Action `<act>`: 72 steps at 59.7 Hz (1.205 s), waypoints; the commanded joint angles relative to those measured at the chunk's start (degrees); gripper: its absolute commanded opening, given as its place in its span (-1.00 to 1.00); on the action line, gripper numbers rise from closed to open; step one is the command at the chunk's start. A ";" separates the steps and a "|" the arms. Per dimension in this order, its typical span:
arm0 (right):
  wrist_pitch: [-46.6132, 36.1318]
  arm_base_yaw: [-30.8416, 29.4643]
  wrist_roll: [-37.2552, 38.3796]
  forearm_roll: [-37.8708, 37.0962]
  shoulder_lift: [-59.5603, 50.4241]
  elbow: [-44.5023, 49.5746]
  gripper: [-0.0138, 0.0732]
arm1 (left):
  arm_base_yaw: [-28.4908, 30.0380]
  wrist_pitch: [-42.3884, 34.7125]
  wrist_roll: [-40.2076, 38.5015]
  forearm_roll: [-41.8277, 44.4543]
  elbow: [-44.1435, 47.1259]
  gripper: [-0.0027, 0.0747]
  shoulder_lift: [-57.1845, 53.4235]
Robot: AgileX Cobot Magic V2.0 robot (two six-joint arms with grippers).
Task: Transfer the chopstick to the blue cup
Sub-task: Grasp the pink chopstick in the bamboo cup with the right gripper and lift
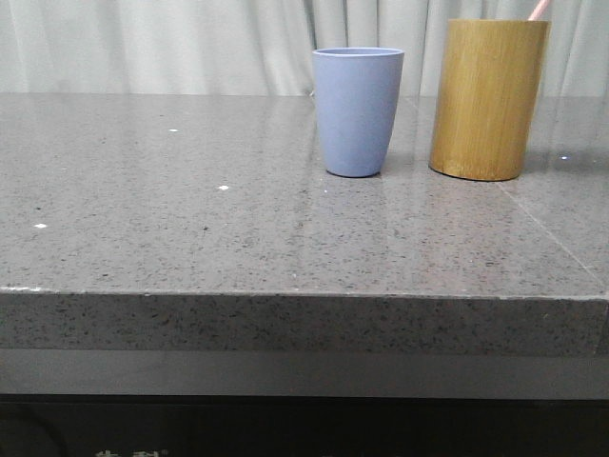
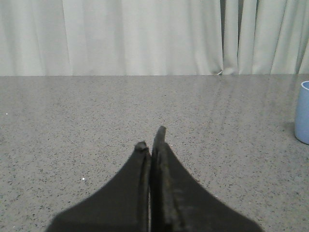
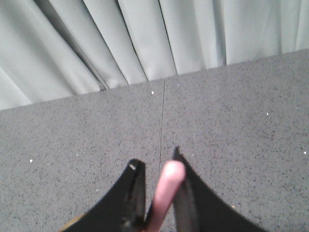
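The blue cup [image 1: 358, 109] stands upright on the grey stone table, left of a taller bamboo holder [image 1: 488, 98]. A pale pink chopstick [image 1: 540, 9] pokes out of the holder at the frame's top edge. In the right wrist view my right gripper [image 3: 156, 159] is closed around the pink chopstick [image 3: 169, 182], which lies against one finger above the holder. My left gripper [image 2: 150, 137] is shut and empty, low over bare table, with the blue cup [image 2: 304, 112] off to its side. Neither gripper shows in the front view.
The grey speckled table [image 1: 190, 219] has its front edge near the camera. White curtains [image 1: 190, 43] hang behind it. A sliver of the bamboo holder's rim [image 3: 72, 224] shows beside my right fingers.
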 commanded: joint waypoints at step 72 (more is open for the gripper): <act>15.06 20.54 -0.29 -13.65 -1.42 -28.82 -0.72 | 0.04 -4.97 0.00 -0.50 -1.38 -0.98 0.71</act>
